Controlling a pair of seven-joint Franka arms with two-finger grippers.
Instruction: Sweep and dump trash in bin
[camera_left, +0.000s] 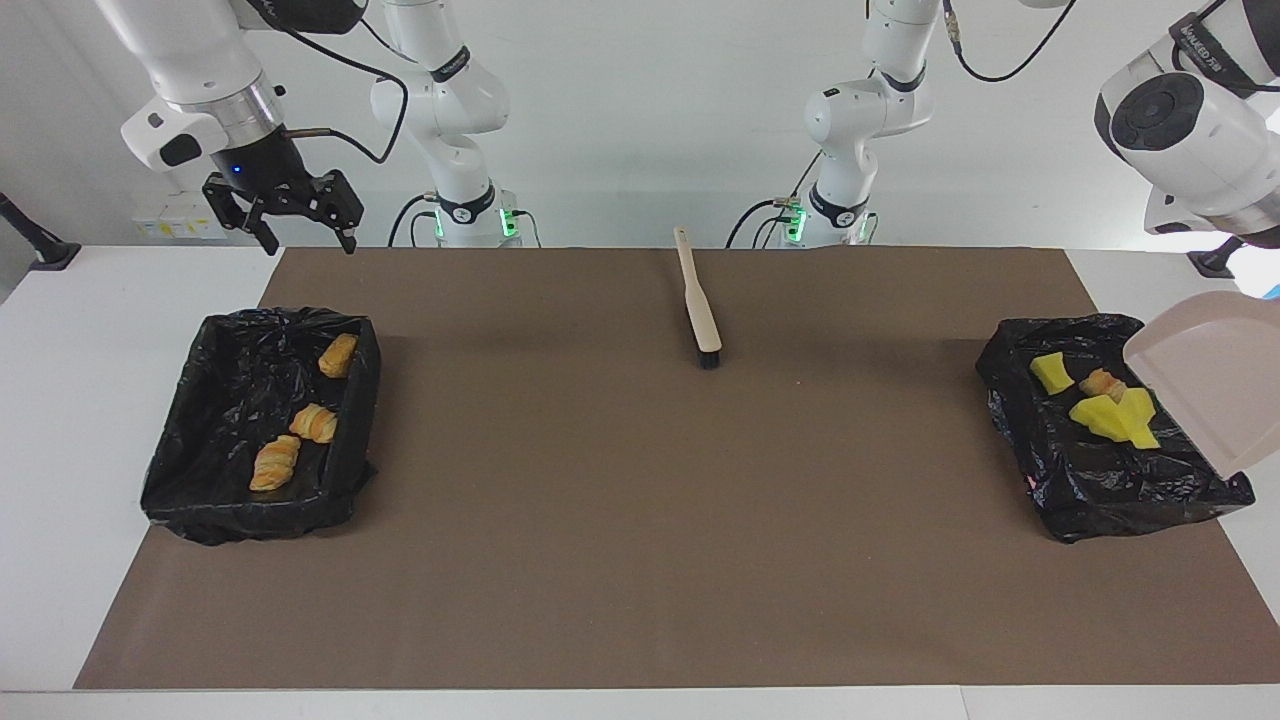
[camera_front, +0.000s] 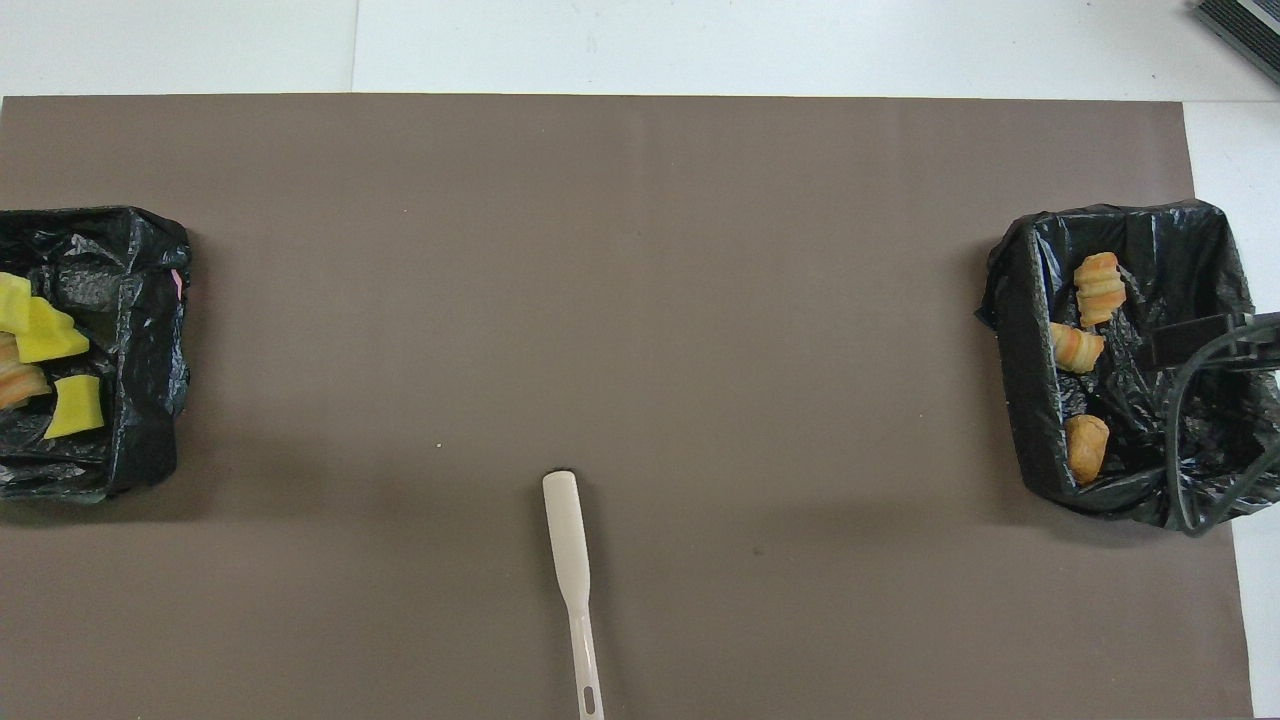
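Dustpan (camera_left: 1210, 375) tilted over bin (camera_left: 1100, 470); sponge chunks (camera_left: 1115, 415) inside. Light, soft, bouncy: tip, never pinch. Left claw unseen, presumably clamped on dustpan. Right claw (camera_left: 297, 235) spread, waiting.

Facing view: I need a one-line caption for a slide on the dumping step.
Tilted dustpan over the bag-lined bin holding sponge chunks; brush lies mid-table.

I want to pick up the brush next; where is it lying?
In the facing view the brush lies on the brown mat midway between the two bins, close to the robots, bristle end pointing away from them.
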